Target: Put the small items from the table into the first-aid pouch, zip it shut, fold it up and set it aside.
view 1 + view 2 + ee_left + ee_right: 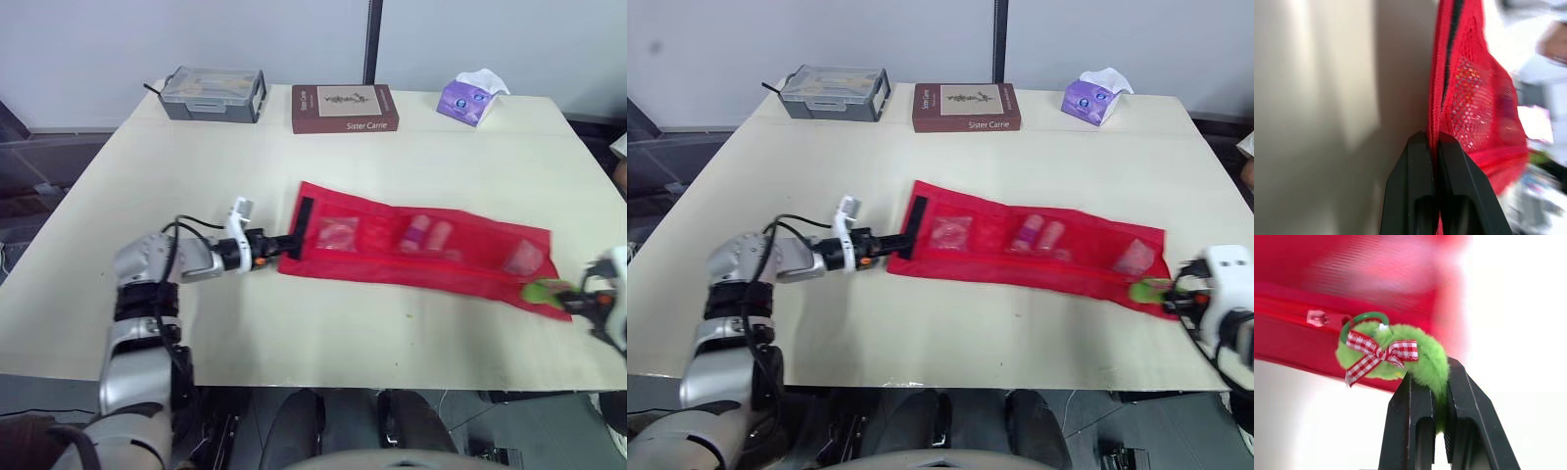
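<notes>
A long red mesh first-aid pouch [421, 257] lies flat across the table, with small pink items showing through its pockets. My left gripper [281, 245] is shut on the pouch's left end [1437, 122], by the black strip. My right gripper [578, 299] is shut on the fluffy green zipper pull [1400, 357] at the pouch's right end. The pull carries a red checked bow and hangs from a green ring on the zip slider [1316, 317].
Along the far edge stand a grey plastic case [214, 94], a brown book titled Sister Carrie [344, 108] and a purple tissue pack [472, 98]. The cream table [196, 186] is bare around the pouch.
</notes>
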